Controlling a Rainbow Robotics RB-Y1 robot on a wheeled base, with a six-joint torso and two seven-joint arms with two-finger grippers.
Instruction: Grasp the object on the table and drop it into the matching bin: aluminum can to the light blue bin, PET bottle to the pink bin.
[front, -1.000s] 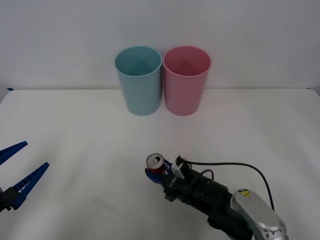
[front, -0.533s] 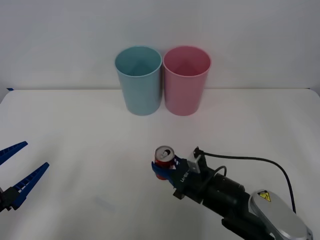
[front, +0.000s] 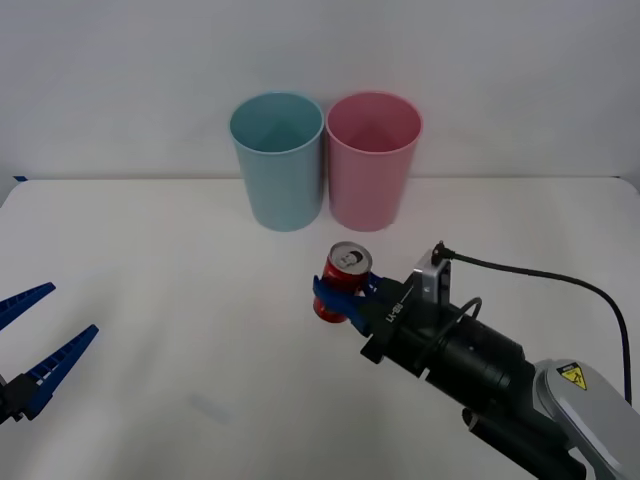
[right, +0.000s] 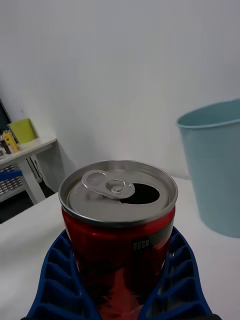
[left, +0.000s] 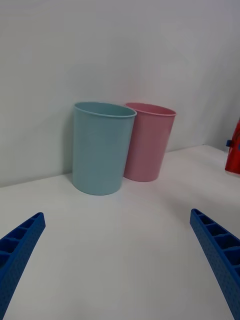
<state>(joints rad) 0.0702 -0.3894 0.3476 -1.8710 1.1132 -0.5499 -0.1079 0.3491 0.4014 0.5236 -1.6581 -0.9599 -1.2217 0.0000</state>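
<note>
**Red can gripped above the white table, bins behind**

Red aluminum can (front: 342, 283) sits clamped between the blue ribbed fingers (right: 55, 280) of the right gripper (front: 344, 296), which closes on its lower body from both sides. The can is upright, its silver top and pull tab facing up, with the drinking hole open. In the front view it appears in the middle of the table (front: 150, 300), in front of the two bins and a little toward the pink one; it is lifted off the surface.

The light blue bin (front: 278, 160) and the pink bin (front: 373, 160) stand upright side by side at the far edge of the table, touching or nearly so, both with open mouths. Open white tabletop lies between the can and either bin. A black cable loops from the right arm's wrist over the table to the right.

The left gripper (front: 38, 345) waits raised at the left edge of the table, its two blue fingers spread wide apart and grasping nothing, well apart from the can and the bins.

In the right wrist view a desk with a green cup (right: 22, 131) stands in the room behind.
</note>
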